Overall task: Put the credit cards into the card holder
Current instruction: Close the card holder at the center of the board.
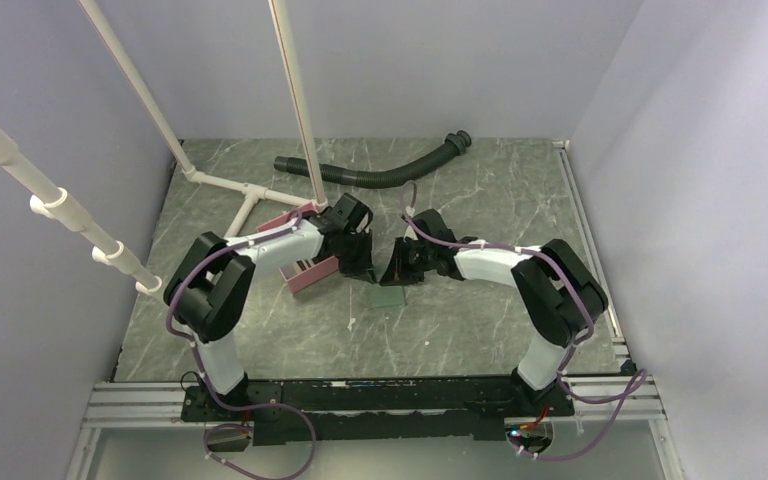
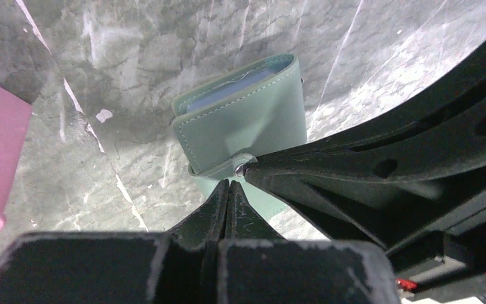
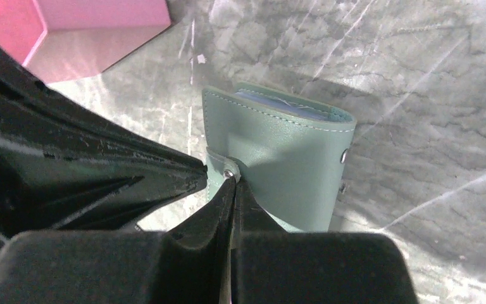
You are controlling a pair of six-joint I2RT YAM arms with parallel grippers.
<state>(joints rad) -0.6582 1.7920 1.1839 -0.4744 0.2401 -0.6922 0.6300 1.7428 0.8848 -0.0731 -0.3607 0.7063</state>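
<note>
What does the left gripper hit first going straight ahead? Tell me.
The left gripper meets the card holder at its snap tab, right at the shut tips; it may already touch. The right gripper has its tip beside it.

Soft, even overhead light in the top view; shadows are faint; white glare streaks the marble table (image 2: 133,38) beyond the left gripper (image 2: 228,185); beyond the right gripper (image 3: 234,182) the card holder (image 3: 278,158) casts a dark shadow rightward; both grippers' near bodies are blurred.
</note>
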